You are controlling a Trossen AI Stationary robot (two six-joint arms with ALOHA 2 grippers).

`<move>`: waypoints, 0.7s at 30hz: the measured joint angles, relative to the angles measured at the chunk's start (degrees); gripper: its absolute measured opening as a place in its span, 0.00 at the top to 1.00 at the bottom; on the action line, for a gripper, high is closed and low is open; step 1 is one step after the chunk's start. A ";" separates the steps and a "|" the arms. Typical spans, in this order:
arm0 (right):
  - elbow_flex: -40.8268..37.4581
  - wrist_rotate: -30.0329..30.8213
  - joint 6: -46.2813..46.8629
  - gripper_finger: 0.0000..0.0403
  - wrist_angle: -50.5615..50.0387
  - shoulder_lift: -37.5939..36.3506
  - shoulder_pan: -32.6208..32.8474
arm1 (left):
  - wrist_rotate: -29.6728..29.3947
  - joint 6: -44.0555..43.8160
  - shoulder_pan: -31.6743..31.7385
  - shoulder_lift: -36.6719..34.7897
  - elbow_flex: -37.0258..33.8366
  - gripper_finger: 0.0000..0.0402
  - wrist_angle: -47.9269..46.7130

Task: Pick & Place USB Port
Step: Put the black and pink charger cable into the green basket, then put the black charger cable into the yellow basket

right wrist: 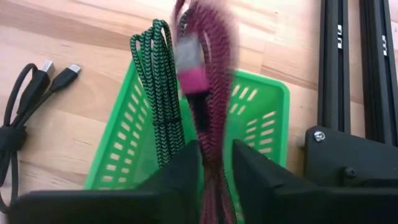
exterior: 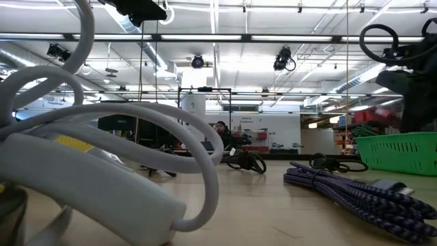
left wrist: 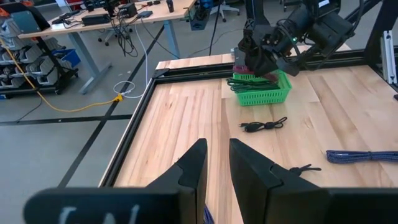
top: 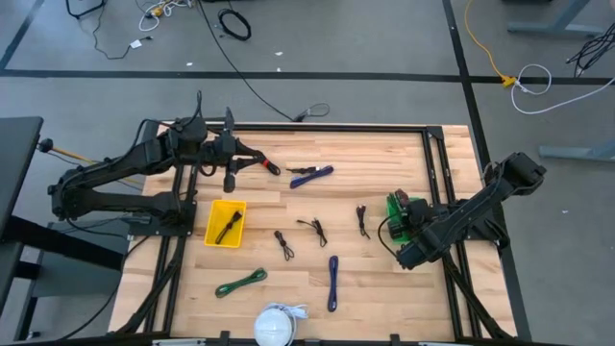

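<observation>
A: How many baskets are on the table (top: 384, 288)?

B: 2. A green basket (top: 398, 213) at the right edge and a yellow one (top: 225, 222) on the left side, with 1 black cable (top: 228, 228) lying in it.

A: And the right gripper (right wrist: 216, 163)?

B: It hangs directly over the green basket. In its wrist view, a magenta braided USB cable (right wrist: 208, 93) runs down between the 2 dark fingers (right wrist: 180, 171), blurred, its plug (right wrist: 189, 65) over the basket. The fingers stand a little apart on either side of it; whether they press it I cannot tell. 1 green braided cable (right wrist: 160, 87) already lies coiled in the basket.

A: The left gripper (left wrist: 215, 163)?

B: Above the table's far left part, beyond the yellow basket. Its fingers are parted by a narrow gap with nothing between them.

A: What is loose on the wood?

B: From the high view: 3 small black cables, (top: 284, 244), (top: 313, 229) and (top: 362, 221), in the middle; 2 blue braided ones, (top: 313, 175) toward the far side and (top: 332, 283) near the front; 1 green cable (top: 240, 282) at the front left; 1 black cable with a red band (top: 268, 165) just beside the left gripper; and 1 white coiled cable (top: 276, 325) at the front edge.
</observation>
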 joint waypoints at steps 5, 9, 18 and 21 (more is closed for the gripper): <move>0.00 0.02 0.18 0.59 -0.12 0.00 -0.10 | 0.00 0.00 0.00 0.00 0.00 0.82 0.00; 0.32 1.08 0.11 0.53 -1.04 0.00 -0.10 | 0.00 0.00 0.00 0.00 0.00 0.82 0.00; 10.78 14.52 -5.13 0.59 -14.09 -1.28 -1.18 | -3.12 2.94 0.00 0.11 0.00 0.82 -2.55; 13.88 20.84 -12.24 0.61 -10.51 -1.96 -2.78 | -12.72 9.21 0.16 1.90 -0.03 0.82 -6.53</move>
